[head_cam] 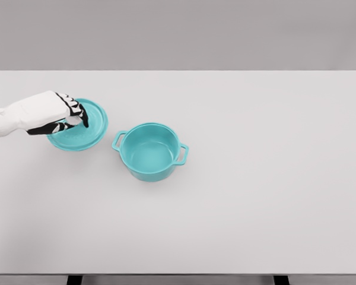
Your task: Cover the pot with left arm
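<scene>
A teal pot (149, 151) with two side handles stands uncovered left of the table's middle. Its round teal lid (90, 129) lies flat on the table to the pot's left, a short gap away. My left hand (71, 116) comes in from the left edge and sits over the lid's centre, fingers curled down where the knob would be; the knob itself is hidden under the hand. The lid does not look lifted. The right arm is out of view.
The white table (255, 178) stretches wide to the right and front of the pot. Its front edge runs along the bottom of the view, its back edge meets a grey wall.
</scene>
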Tool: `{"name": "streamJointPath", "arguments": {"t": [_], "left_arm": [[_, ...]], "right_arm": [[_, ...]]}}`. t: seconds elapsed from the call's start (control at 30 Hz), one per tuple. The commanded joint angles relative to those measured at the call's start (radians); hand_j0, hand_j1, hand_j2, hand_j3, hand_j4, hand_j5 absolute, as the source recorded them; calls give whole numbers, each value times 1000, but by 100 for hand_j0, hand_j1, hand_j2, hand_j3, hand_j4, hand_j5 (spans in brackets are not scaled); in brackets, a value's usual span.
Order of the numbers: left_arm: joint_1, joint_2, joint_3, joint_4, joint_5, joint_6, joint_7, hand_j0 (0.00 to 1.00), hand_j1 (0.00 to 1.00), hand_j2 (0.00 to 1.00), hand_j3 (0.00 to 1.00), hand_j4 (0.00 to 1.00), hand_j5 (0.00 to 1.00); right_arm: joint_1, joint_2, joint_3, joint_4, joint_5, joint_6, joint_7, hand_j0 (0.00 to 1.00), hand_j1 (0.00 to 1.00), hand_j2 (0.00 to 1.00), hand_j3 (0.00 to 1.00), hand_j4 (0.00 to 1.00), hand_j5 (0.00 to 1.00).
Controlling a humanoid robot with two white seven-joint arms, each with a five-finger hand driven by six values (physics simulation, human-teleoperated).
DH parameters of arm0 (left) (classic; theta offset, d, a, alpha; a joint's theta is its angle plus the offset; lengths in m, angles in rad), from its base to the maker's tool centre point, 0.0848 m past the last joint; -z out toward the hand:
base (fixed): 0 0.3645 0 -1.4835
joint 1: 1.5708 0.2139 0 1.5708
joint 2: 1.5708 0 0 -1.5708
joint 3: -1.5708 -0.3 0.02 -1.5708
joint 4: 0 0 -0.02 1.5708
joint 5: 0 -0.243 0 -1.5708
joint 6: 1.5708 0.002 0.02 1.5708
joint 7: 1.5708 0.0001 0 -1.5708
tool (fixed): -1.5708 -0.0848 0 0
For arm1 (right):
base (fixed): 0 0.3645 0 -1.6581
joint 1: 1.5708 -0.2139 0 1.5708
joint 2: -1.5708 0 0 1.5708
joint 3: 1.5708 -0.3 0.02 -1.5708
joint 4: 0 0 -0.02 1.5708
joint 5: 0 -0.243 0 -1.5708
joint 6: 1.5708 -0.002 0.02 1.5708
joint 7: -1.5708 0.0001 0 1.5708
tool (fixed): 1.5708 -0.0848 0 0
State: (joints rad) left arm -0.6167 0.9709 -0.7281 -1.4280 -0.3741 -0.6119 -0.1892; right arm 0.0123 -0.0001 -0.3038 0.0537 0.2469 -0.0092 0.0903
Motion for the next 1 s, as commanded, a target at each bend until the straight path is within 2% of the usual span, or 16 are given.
{"name": "streamJointPath", "arguments": {"t": [0.0,0.43,0.63,0.87,0.97], "left_arm": [[0,6,1,-31,9,1,1,51,51,51,51,51,51],[-2,-11,-4,-124,6,1,1,51,51,51,51,51,51],[-2,-57,-8,-135,-5,1,1,51,51,51,51,51,51],[-2,-64,-22,-167,-8,1,1,52,52,52,52,52,52],[-2,-101,-22,-180,-29,1,1,51,51,51,51,51,51]], "right_arm": [[0,0,0,0,0,0,0,100,100,100,100,100,100],[0,0,0,0,0,0,0,100,100,100,100,100,100],[0,0,0,0,0,0,0,100,100,100,100,100,100],[0,0,0,0,0,0,0,100,100,100,100,100,100],[0,0,0,0,0,0,0,100,100,100,100,100,100]]}}
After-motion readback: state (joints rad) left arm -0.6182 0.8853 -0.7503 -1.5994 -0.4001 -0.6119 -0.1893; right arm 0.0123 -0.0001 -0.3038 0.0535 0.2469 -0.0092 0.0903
